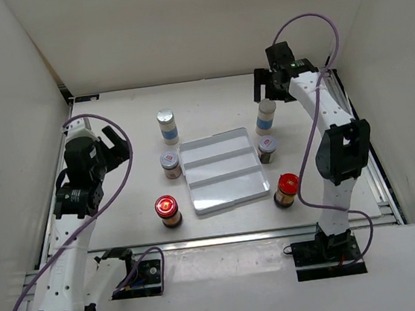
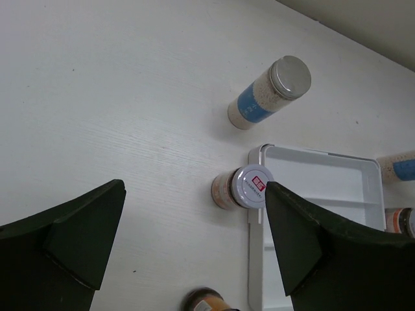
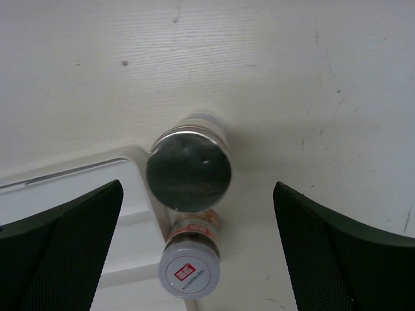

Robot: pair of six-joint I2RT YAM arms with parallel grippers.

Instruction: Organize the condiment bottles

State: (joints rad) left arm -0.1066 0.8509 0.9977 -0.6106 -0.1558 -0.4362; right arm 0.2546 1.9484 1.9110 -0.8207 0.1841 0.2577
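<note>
A red-capped jar (image 2: 206, 300) is showing only partly at the bottom edge of the left wrist view. The left gripper (image 1: 114, 145) is hanging wide open and empty. Farther back, the right gripper (image 1: 267, 90) is hovering wide open above a tall white jar (image 1: 264, 116) beside the tray (image 1: 224, 170).

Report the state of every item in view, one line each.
left gripper, open, holding nothing
right gripper, open, over the right white bottle
left white bottle, upright, capped
right white bottle, upright, capped
left silver-lidded jar, upright, lidded
right silver-lidded jar, upright, lidded
left red-capped jar, upright, capped
right red-capped jar, upright, capped
tray, empty
</note>
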